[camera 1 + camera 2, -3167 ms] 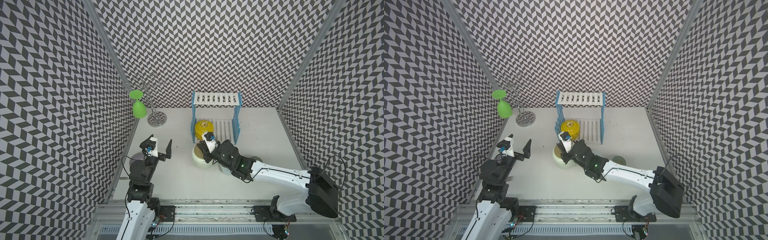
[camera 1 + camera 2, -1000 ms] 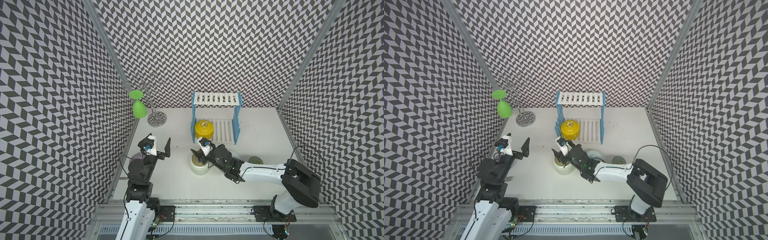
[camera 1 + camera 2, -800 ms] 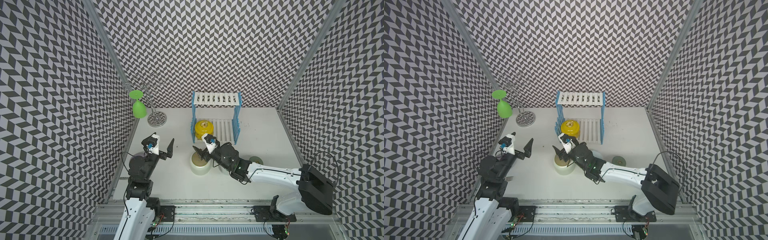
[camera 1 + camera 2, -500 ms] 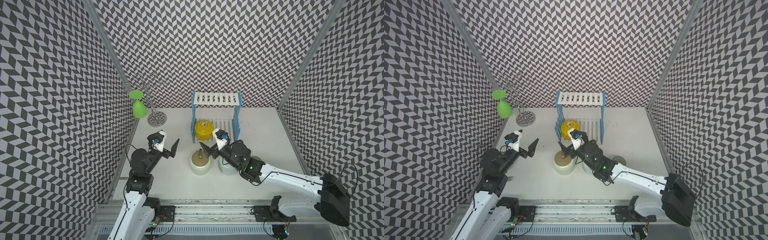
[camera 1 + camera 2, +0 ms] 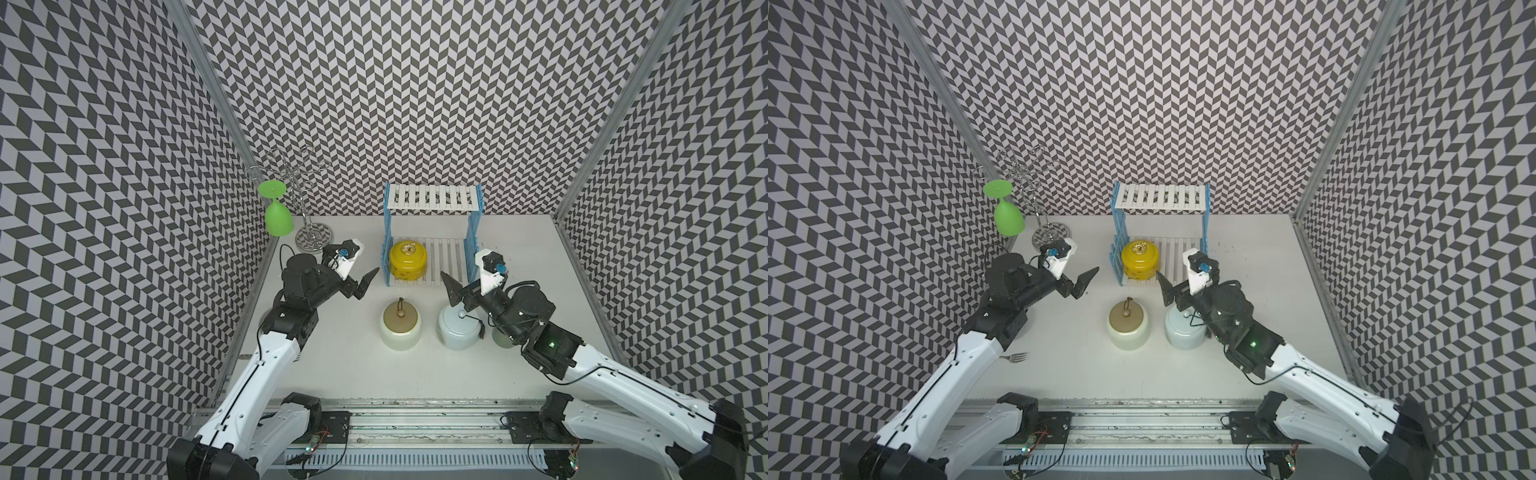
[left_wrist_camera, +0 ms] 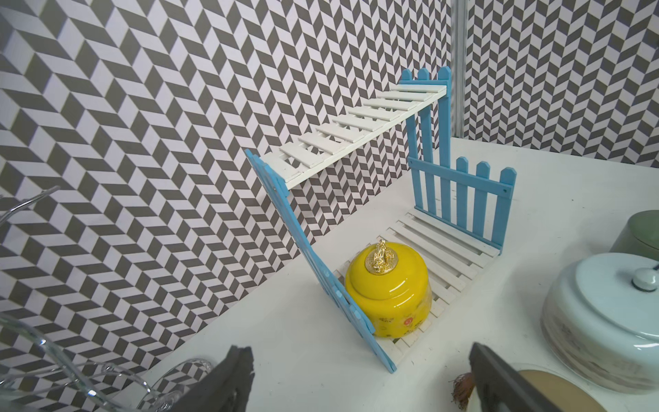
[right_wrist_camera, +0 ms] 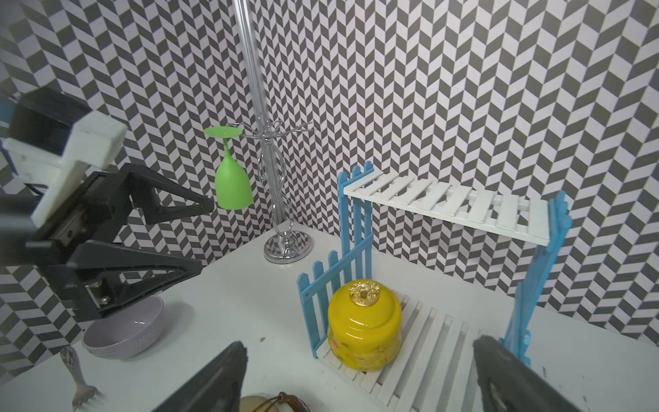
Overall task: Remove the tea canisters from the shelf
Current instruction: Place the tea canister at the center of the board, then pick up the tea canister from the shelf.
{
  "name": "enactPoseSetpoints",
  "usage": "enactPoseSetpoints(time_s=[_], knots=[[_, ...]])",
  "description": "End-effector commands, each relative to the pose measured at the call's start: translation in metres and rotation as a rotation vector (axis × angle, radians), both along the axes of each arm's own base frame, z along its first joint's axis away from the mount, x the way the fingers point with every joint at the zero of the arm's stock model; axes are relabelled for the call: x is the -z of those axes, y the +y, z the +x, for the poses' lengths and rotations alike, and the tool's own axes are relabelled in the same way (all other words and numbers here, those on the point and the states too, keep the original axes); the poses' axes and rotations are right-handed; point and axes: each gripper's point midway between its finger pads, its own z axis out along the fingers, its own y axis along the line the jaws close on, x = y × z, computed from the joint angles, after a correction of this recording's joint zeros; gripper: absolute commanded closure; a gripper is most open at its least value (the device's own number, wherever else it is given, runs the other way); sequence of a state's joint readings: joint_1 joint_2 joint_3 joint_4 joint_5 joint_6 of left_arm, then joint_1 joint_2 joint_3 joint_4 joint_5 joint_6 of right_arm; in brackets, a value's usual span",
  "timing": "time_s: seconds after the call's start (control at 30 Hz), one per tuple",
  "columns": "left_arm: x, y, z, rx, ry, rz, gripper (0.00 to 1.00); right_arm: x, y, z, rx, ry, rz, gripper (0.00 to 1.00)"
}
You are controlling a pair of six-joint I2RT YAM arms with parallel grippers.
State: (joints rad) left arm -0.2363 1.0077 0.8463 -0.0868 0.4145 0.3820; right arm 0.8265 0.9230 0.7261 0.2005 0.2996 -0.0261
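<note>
Sitting on the shelf (image 5: 432, 202) is the yellow canister (image 5: 408, 259).

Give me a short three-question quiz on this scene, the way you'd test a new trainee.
1. Which jar sits on the small two-tier shelf with white slats and blue picket sides? A) the glossy yellow round ceramic jar with a gold knob; B) a cream jar with a tan lid; C) a pale blue jar.
2. True or false: the left arm's jaws and the right arm's jaws are each clamped on a jar.
3. What hangs upside down from the chrome wire stand?
Key: 1 A. 2 False: both pairs of jaws stand open and empty. 3 A green stemmed goblet.
</note>
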Motion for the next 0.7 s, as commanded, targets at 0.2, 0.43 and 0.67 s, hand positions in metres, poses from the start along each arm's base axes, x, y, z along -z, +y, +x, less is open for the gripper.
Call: enactPoseSetpoints(time_s=[0.2,0.43,0.67], knots=[[-0.011,-0.046,0.026,0.096,0.053,0.02,0.07,0.004,-0.043,-0.007,0.101,-0.007,-0.037,0.0],[-0.005,-0.068,0.055,0.109,0.111,0.005,0.09,0.022,-0.066,-0.012,0.15,-0.014,-0.063,0.0],[0.021,-0.09,0.077,0.145,0.181,0.025,0.09,0.019,-0.074,-0.015,0.169,-0.042,-0.047,0.0]])
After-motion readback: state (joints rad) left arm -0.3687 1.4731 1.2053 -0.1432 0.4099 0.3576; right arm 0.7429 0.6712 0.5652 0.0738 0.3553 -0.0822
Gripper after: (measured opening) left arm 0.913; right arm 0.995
